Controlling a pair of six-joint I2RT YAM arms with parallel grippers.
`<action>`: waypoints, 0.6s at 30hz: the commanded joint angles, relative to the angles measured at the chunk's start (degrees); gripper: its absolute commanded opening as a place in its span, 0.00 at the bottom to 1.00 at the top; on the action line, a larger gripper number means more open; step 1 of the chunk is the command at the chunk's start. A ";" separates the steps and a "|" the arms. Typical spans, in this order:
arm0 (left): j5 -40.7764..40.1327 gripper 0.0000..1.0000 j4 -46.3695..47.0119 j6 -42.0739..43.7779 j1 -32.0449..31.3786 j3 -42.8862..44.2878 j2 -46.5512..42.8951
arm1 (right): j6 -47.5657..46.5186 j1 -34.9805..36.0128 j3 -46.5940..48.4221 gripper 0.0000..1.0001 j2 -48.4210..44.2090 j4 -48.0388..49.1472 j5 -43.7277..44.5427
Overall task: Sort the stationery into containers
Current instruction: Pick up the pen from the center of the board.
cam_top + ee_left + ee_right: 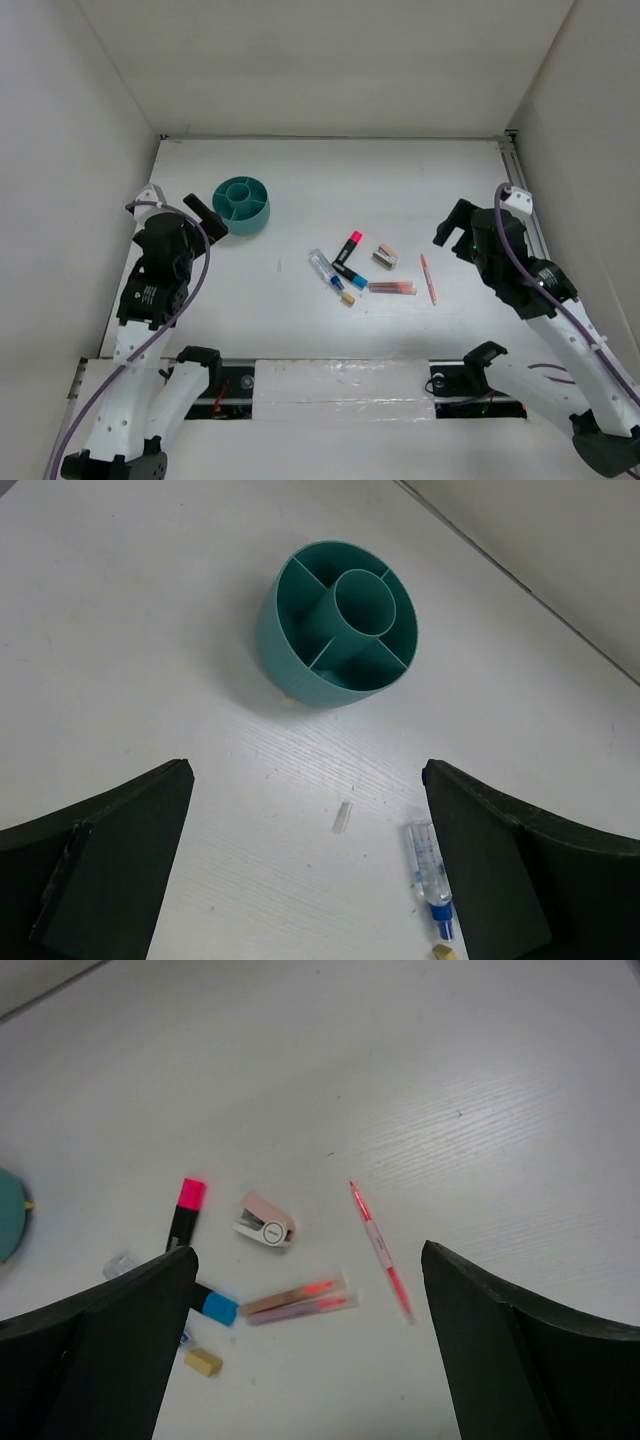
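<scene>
The teal organiser cup [241,206] [340,625] stands upright at the back left, its compartments bare. The stationery lies in a loose cluster mid-table: a black marker with a pink cap [349,246] [183,1215], a blue-capped marker [352,275] [216,1307], a clear-barrelled pen [326,270] [432,865], a tan eraser [348,298] [203,1362], a thin pink-red pen [428,278] [381,1250] and two clear pink-tipped sticks [391,288] [300,1298]. My left gripper [207,218] [306,780] hangs open just left of the cup. Right of the cluster, my right gripper [450,228] [307,1260] is open and holds nothing.
A small pink-and-white stapler [385,256] [264,1222] lies among the pens. A tiny clear sliver [343,817] rests on the table between cup and cluster. White walls close in the table at the back and sides; a rail [527,190] runs along the right edge.
</scene>
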 commanded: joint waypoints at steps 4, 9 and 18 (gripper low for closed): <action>0.85 1.00 2.18 0.85 0.43 -0.87 -1.49 | 1.30 -0.89 0.09 1.00 5.97 -1.09 -4.30; 2.61 1.00 2.18 0.85 0.43 -0.87 -2.10 | 8.86 -2.47 -5.88 1.00 9.23 -1.09 -10.71; 6.56 1.00 3.85 2.08 0.43 -1.49 -2.80 | 13.53 -3.53 -16.52 1.00 11.26 5.67 -11.43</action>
